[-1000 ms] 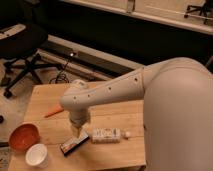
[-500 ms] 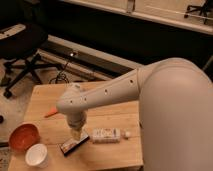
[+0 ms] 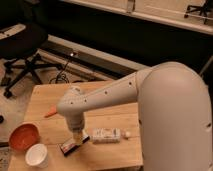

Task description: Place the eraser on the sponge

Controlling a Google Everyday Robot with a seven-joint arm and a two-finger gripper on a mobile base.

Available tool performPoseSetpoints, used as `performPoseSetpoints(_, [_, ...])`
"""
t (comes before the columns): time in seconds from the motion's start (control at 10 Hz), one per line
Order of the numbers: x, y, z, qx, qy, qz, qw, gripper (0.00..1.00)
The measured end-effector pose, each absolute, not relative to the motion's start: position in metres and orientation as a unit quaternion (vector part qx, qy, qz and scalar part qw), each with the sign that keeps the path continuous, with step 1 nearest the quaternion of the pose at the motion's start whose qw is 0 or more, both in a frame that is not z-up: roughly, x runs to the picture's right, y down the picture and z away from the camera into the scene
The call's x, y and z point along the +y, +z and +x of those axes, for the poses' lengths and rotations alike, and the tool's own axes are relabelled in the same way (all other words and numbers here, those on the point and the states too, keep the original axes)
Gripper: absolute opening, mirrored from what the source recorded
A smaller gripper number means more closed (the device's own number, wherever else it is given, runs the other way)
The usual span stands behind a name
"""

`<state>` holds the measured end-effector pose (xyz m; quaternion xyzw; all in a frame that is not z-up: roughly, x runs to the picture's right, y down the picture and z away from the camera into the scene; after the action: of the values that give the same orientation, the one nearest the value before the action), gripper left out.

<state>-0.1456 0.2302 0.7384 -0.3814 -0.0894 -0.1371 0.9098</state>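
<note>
Flat dark rectangular eraser (image 3: 69,147) lies under jaws.

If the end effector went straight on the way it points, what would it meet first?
Probably the eraser: the end effector hangs low over the table, pointing down, with the eraser directly beneath it. Whether they already touch is unclear.

Dim and warm-toned overall, with a yellowish cast over the wooden table (image 3: 47,102). Darkest across the upper half and around the office chair (image 3: 22,45) at upper left, nearly black there. Brightest along the pale strip (image 3: 165,14) at the top right and on the white cup (image 3: 37,156) at lower left. Softly lit from above on the arm's rounded shell (image 3: 172,115), without hard glare. Shaded at the gripper (image 3: 78,137), low and left of centre, with a faint soft shadow beneath on the wood.
</note>
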Motion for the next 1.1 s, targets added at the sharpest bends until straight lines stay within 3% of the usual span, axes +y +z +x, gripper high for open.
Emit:
performPoseSetpoints(0.4, [0.236,0.753,-0.139,-0.117,-0.209,-0.383,0.892,0.65])
performPoseSetpoints(1.1, [0.236,0.789,-0.139,-0.058,-0.198,-0.343,0.916,0.65])
